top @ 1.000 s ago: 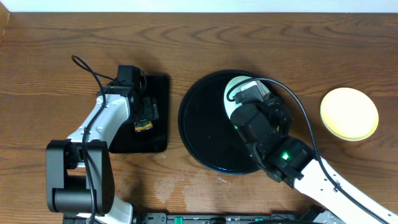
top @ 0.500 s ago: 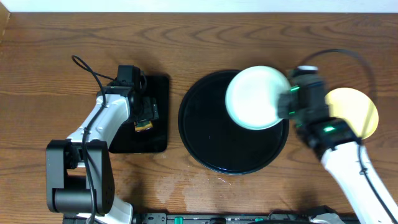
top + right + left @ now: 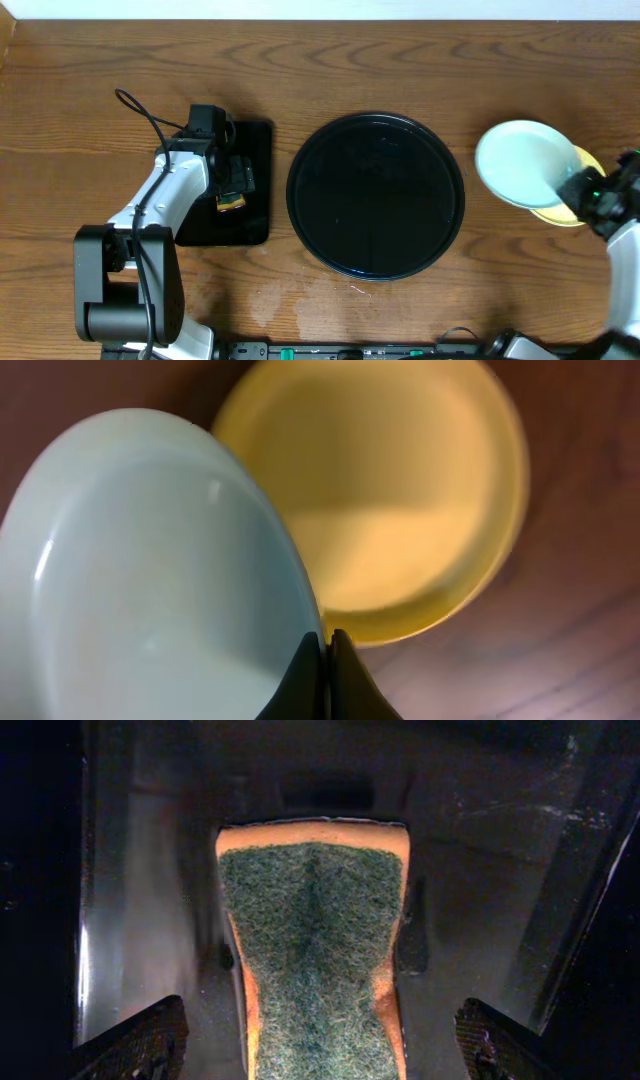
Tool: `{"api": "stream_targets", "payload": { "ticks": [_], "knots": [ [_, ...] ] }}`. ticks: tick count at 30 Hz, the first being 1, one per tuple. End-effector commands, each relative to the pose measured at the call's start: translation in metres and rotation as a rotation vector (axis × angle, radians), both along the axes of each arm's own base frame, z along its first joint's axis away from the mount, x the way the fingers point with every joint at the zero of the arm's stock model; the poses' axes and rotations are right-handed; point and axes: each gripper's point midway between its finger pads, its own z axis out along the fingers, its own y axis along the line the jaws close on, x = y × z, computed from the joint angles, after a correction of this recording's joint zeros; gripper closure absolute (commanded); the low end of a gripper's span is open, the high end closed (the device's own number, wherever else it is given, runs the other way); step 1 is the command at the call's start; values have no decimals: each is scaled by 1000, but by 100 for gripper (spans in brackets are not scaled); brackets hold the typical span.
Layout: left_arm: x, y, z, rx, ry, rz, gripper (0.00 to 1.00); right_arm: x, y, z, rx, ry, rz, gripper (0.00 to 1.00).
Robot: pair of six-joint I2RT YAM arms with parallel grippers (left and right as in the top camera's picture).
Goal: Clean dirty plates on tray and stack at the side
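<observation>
Right claw (image 3: 325,660) clamped on mint plate (image 3: 150,580) rim. Plate spreads to its 10 o'clock, overlapping yellow plate (image 3: 400,510) at 1. Both at tray's (image 3: 300,200) 3 o'clock. Left claw (image 3: 320,1045) spread wide, straddling sponge (image 3: 312,920).

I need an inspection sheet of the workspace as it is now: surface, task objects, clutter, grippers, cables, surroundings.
Surface: wooden table, with pale marks near the front edge.
Job's things: round black tray holds no plates; mint plate held partly above the yellow plate; no smear seen on either; no third plate in view.
Clutter: sponge lying in the small rectangular tray.
Grippers: right gripper shut on the mint plate's rim; left gripper open over the sponge.
Cables: black cable loops off the left arm.
Surroundings: white strip beyond the table's far edge.
</observation>
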Motion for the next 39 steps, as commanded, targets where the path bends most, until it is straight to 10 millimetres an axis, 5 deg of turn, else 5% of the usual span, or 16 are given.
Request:
{"api": "stream_targets", "payload": {
  "ticks": [1,7,9,11,17,19,24,29,30,31,37,39],
  "knots": [
    [-3,-1,-3,-4,8,-6,13,-4,-25,-14,54,10,-122,99],
    [-3,-1,-3,-4,8,-6,13,-6,-56,-32,41,23,-244,99],
    [-3,-1,-3,-4,8,-6,13,-3,-60,-28,28,1,-247,68],
    [-3,-1,-3,-4,8,-6,13,1,-56,-21,41,-28,-231,52],
    [-3,-1,-3,-4,8,-6,13,4,-24,7,95,-95,-142,46],
    [-3,-1,-3,-4,8,-6,13,7,-5,26,105,-143,-70,46],
    [-3,-1,-3,-4,8,-6,13,22,81,93,56,-363,357,51],
    [-3,-1,-3,-4,8,-6,13,0,175,136,-52,-498,781,49],
    [-3,-1,-3,-4,8,-6,13,-6,190,142,-52,-516,829,41],
    [-3,-1,-3,-4,8,-6,13,-11,201,146,-52,-531,867,1],
    [-3,-1,-3,-4,8,-6,13,-43,257,170,85,-609,975,1],
    [-3,-1,-3,-4,8,-6,13,-47,261,169,96,-598,989,1]
  ]
}}
